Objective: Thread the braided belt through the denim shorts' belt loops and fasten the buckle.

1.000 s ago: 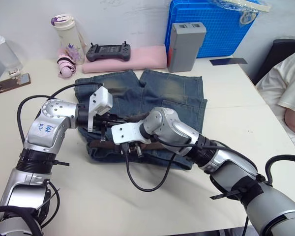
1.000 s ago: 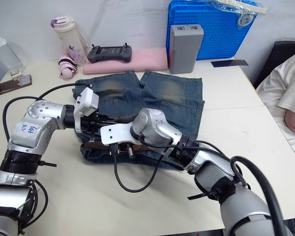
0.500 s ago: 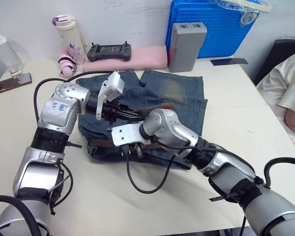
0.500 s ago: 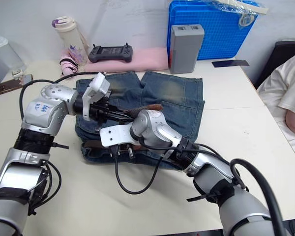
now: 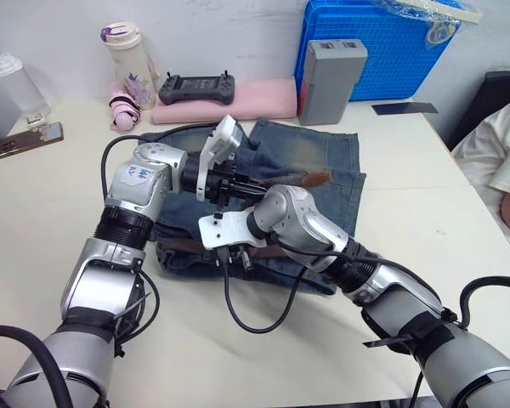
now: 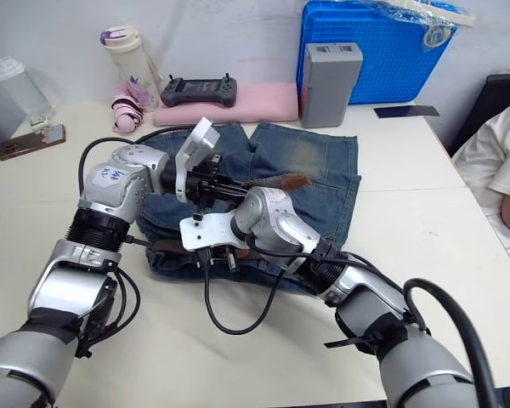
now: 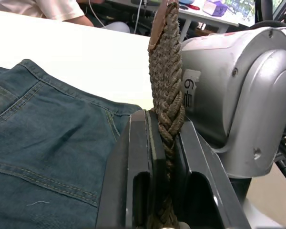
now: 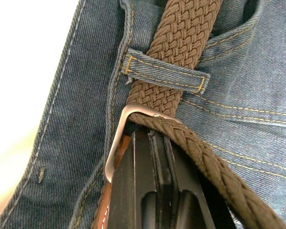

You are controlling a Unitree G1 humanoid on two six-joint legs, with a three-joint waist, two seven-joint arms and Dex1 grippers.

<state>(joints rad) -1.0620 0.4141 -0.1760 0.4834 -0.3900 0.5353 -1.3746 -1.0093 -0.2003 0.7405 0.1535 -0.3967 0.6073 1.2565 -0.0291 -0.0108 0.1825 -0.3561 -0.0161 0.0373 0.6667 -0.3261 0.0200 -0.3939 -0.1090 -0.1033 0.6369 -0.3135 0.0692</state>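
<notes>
On the table (image 5: pixel 34 221), left hand (image 7: pixel 162 143) pinches braided belt (image 7: pixel 166 81).

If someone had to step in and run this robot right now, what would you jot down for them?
Left gripper: jaws shut on the braided belt, its free end lifted above the denim shorts.
Right gripper: jaws shut at the buckle, low on the waistband.
Done: belt runs under one belt loop and passes through the buckle frame.
Left: pull the strap snug, seat the prong. The other loops cannot be judged from these views.
</notes>
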